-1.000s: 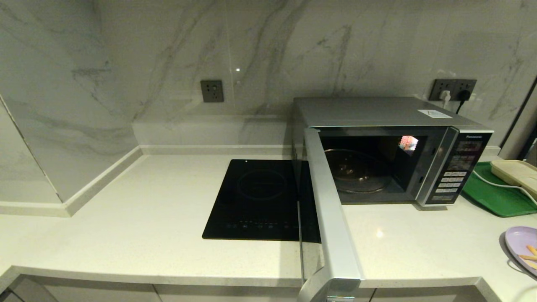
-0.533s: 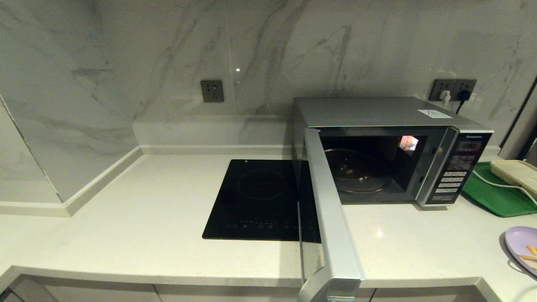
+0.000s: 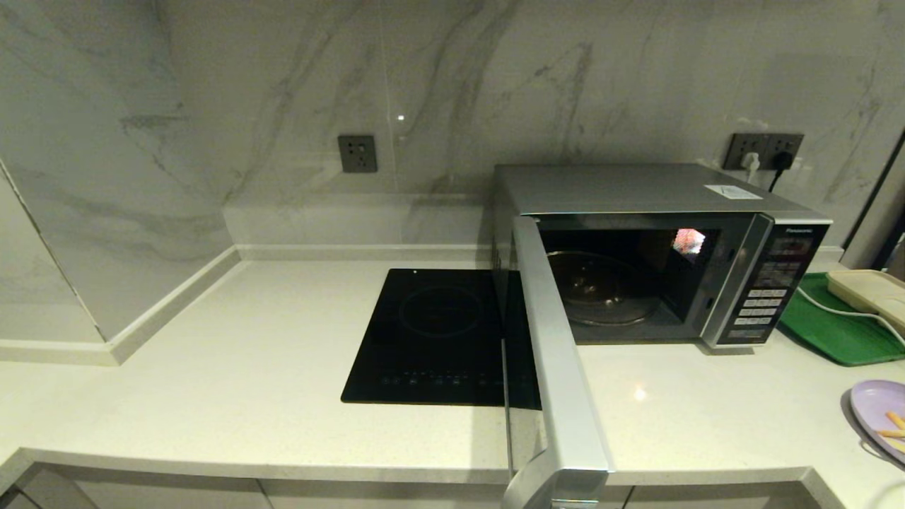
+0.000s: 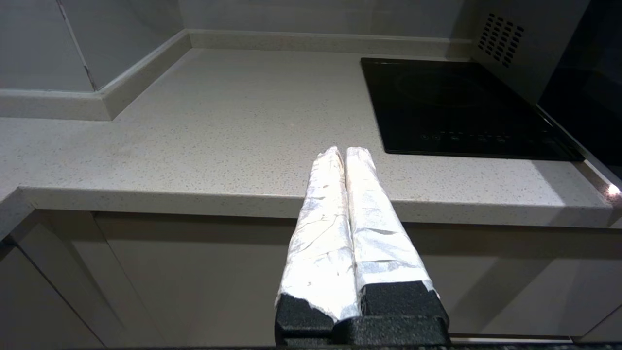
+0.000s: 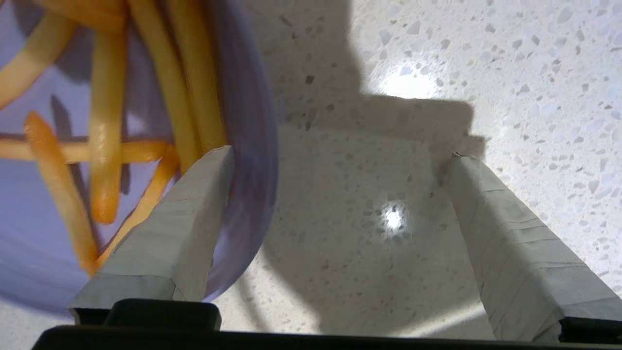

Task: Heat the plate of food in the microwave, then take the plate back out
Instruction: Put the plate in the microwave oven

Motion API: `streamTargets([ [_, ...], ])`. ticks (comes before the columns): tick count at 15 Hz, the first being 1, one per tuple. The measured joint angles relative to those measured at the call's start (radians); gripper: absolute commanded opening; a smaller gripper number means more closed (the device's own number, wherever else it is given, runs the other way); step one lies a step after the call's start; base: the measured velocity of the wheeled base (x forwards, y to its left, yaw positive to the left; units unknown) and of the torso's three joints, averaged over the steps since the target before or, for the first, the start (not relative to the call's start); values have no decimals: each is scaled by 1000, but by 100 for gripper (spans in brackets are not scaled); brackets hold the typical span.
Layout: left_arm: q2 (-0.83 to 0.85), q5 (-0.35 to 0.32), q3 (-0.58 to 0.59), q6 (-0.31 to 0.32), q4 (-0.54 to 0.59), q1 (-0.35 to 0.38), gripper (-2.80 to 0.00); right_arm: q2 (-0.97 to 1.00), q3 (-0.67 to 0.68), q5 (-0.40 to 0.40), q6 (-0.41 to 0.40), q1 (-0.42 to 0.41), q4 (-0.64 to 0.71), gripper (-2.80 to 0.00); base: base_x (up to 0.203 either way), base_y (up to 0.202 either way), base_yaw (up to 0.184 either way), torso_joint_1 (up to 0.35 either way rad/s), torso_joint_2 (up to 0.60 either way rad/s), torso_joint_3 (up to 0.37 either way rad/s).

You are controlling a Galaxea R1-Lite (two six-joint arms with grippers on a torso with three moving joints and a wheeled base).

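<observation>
Right gripper (image 5: 340,160): spread wide just above the counter (image 5: 388,97), one finger over the plate of food (image 5: 252,121), the other clear of it.
Left gripper (image 4: 346,151): pressed together, parked off the counter's front edge.
Plate of food: counter's near right corner.
Microwave (image 3: 636,191): farther back, door swung open, turntable bare.
Cooktop (image 3: 431,332): left of the microwave.

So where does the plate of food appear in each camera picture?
Head view: plate of food at the right edge, on the countertop.
Left wrist view: not in it.
Right wrist view: plate of food beside one finger of the open right hand.
Shared landmark: the speckled countertop.
</observation>
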Motion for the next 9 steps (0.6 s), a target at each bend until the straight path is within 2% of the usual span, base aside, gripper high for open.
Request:
streamTargets([
  [1, 0, 0, 0, 0, 0, 0, -280, 4, 0, 0, 0, -4, -2, -280, 0, 0, 0, 0, 0, 0],
  [9, 0, 0, 0, 0, 0, 0, -280, 9, 2, 2, 0, -8, -3, -280, 0, 0, 0, 0, 0, 0],
])
